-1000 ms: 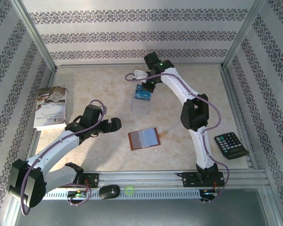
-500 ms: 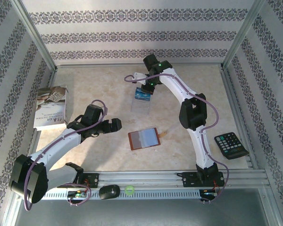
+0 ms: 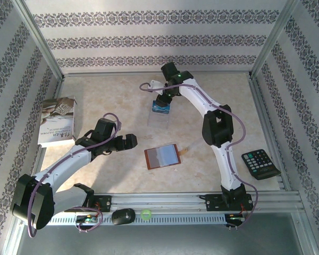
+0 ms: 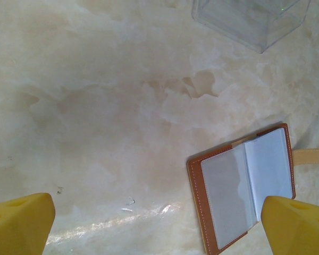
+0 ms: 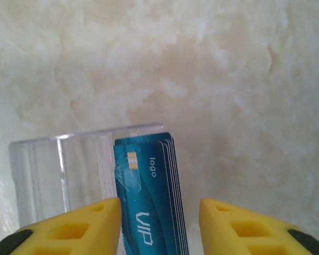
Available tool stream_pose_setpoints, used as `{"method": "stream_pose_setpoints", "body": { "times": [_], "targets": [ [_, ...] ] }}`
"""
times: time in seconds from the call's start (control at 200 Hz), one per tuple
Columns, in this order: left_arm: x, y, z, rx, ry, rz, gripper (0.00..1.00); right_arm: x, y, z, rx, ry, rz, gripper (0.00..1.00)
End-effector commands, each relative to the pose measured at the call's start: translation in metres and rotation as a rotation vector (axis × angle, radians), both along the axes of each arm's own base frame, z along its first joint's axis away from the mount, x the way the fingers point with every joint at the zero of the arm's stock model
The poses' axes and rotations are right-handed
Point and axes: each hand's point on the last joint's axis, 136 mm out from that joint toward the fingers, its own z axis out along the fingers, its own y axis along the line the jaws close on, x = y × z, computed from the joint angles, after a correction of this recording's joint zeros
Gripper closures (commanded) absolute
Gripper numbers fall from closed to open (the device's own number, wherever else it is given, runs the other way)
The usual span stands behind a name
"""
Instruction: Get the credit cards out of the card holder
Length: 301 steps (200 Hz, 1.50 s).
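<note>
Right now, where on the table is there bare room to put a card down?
Bare tabletop lies between the booklet and the clear box, and at the far right between the right arm and the side wall. The middle is crowded: right hand over the box, left hand beside the open card holder.
</note>
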Motion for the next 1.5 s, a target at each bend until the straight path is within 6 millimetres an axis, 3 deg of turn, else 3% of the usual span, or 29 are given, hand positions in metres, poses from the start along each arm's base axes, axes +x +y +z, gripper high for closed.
{"method": "stream_pose_setpoints", "body": {
  "times": [0.0, 0.135, 0.235, 0.335, 0.425, 0.47, 0.55, 0.665, 0.754, 0.854, 1.039, 1.069, 1.169, 1.499],
  "targets": [
    [0.01, 0.0, 0.016, -0.036, -0.076, 0.016, 0.01, 0.0, 0.026, 0.105, 0.296, -0.167, -0.045, 0.48],
    [0.03, 0.009, 0.046, -0.013, -0.214, 0.062, 0.01, -0.017, 0.025, 0.154, 0.557, -0.198, -0.181, 0.41],
    [0.049, 0.023, 0.07, 0.018, -0.328, 0.145, 0.01, -0.032, 0.006, 0.166, 0.745, -0.214, -0.346, 0.33],
    [0.065, 0.032, 0.093, 0.022, -0.423, 0.201, 0.01, -0.052, -0.017, 0.153, 0.838, -0.195, -0.505, 0.22],
    [0.079, 0.046, 0.104, 0.093, -0.486, 0.261, 0.01, -0.065, -0.042, 0.129, 0.794, -0.19, -0.665, 0.18],
    [0.086, 0.058, 0.104, 0.151, -0.513, 0.308, 0.01, -0.073, -0.055, 0.121, 0.767, -0.201, -0.727, 0.15],
    [0.096, 0.081, 0.102, 0.276, -0.557, 0.384, 0.01, -0.086, -0.08, 0.107, 0.724, -0.241, -0.832, 0.02],
    [0.111, 0.111, 0.106, 0.506, -0.659, 0.399, 0.01, -0.1, -0.114, 0.093, 0.652, -0.32, -0.962, 0.02],
    [0.123, 0.14, 0.098, 0.721, -0.657, 0.422, 0.01, -0.108, -0.131, 0.088, 0.604, -0.371, -0.989, 0.02],
    [0.135, 0.16, 0.068, 0.834, -0.579, 0.376, 0.01, -0.113, -0.153, 0.088, 0.559, -0.411, -1.068, 0.02],
    [0.14, 0.168, 0.007, 0.836, -0.588, 0.345, 0.01, -0.119, -0.172, 0.076, 0.53, -0.425, -1.118, 0.02],
    [0.143, 0.168, 0.012, 0.853, -0.606, 0.356, 0.01, -0.12, -0.174, 0.074, 0.514, -0.425, -1.126, 0.02],
    [0.149, 0.159, 0.004, 0.789, -0.639, 0.307, 0.01, -0.126, -0.181, 0.072, 0.479, -0.428, -1.135, 0.02],
    [0.137, 0.164, -0.006, 0.58, -0.691, 0.293, 0.01, -0.146, -0.217, 0.073, 0.466, -0.515, -1.25, 0.02]
  ]
}}
